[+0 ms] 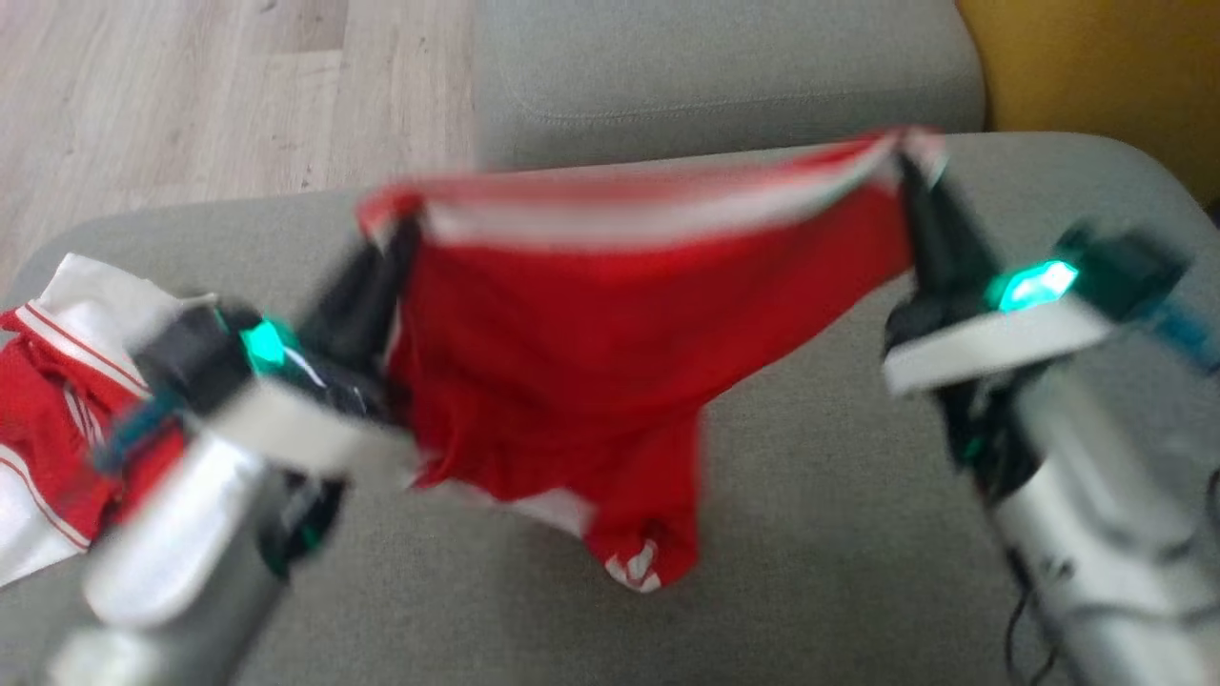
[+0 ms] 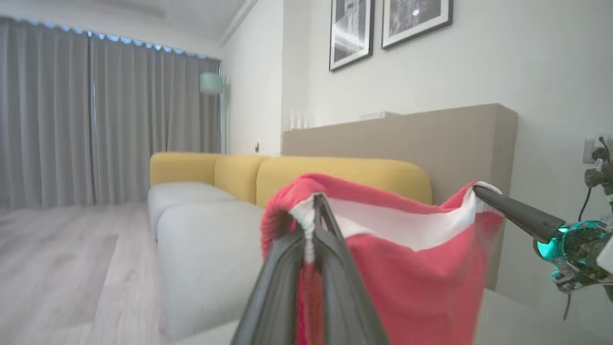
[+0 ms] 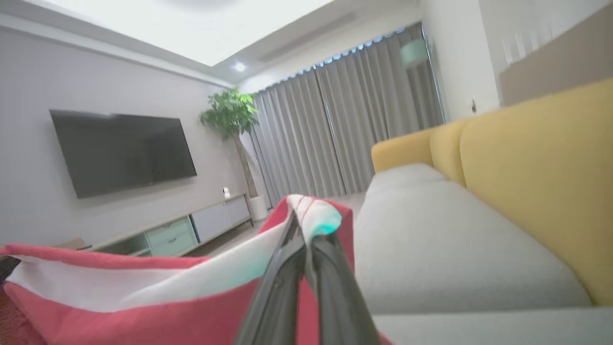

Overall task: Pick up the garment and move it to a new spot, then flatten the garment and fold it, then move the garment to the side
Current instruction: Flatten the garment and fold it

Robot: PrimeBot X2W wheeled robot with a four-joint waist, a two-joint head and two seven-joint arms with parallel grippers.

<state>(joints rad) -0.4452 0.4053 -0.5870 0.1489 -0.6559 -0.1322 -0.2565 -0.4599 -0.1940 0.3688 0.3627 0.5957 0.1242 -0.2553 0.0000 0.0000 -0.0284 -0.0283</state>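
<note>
Red garment (image 1: 572, 381) with white band, stretched between both grippers' jaws.

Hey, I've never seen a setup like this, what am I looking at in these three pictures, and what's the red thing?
This is a two-armed robot in a living room. One picture comes from a camera on its head, looking down at a grey sofa cushion. The other two come from cameras on its wrists, each looking along that arm's dark fingers.

The red thing is a garment, red with a white band along the top. Each arm ends in a two-fingered claw. The left claw is shut on one top corner, and the right claw is shut on the other, so the cloth hangs stretched between them above the cushion.

A second red and white garment lies crumpled at the cushion's left edge. The head picture is blurred.
</note>
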